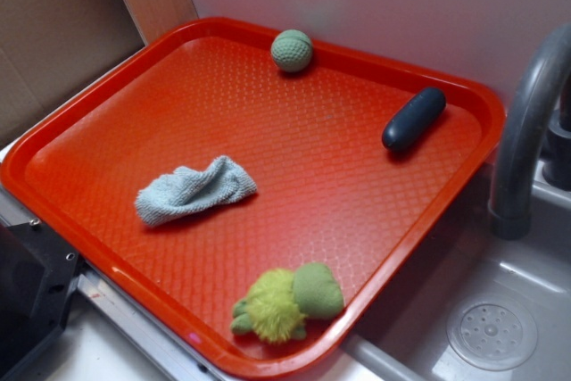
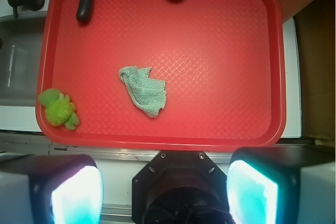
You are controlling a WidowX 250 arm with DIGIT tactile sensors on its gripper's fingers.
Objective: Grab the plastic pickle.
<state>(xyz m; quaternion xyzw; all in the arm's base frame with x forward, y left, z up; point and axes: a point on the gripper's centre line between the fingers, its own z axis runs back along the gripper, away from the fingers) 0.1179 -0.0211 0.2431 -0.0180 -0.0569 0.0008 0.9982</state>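
red-orange plastic tray point(image 1: 107, 95) with a textured diamond-pattern floor sits beside a grey sink basin point(image 1: 464, 301) and a curved grey faucet point(image 1: 526, 122). smooth dark blue-grey capsule-shaped plastic pickle point(image 1: 414, 119) lies flat on the tray floor close to one corner, just inside the raised rim, on the sink side. in the wrist view the pickle point(image 2: 84, 3) appears at the upper left of the tray.

gripper point(image 2: 165, 195) shows only in the wrist view: two pale fingers point(image 2: 76, 195) stand at the bottom edge, spread wide apart with nothing between them. they hang over the tray's near rim, outside its floor. the pickle is well apart from the gripper, at the far side of the tray and off to the left of the fingers.

other items on the tray: round pale-green dimpled ball point(image 1: 292, 50) against the far rim; crumpled light blue-green cloth point(image 1: 194, 189) near the middle; fuzzy yellow-green plush toy point(image 1: 285, 302) at the near corner on the sink side. the plush's exact form is hard to read, possibly a turtle. none of these touch the pickle.
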